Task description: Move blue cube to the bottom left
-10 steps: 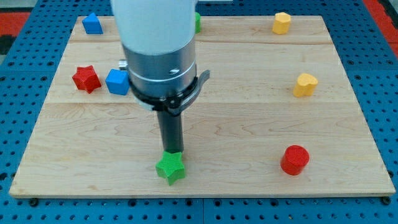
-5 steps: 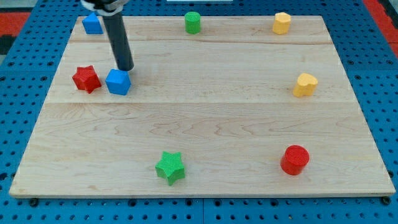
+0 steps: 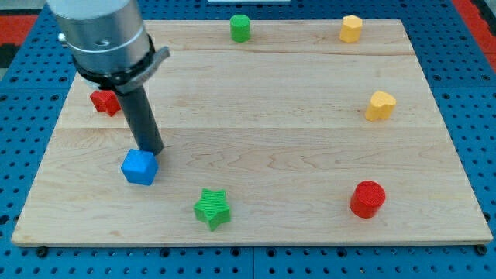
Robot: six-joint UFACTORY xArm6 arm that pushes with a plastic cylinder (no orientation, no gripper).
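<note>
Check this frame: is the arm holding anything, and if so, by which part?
Nothing is held; the arm has no gripper. My tip sits against the upper-right edge of the blue cube, toward the view's top, positioned to push rather than grip.

Blue cube (image 3: pixel 139 167) sits flat, left-centre of board, lower half.
</note>
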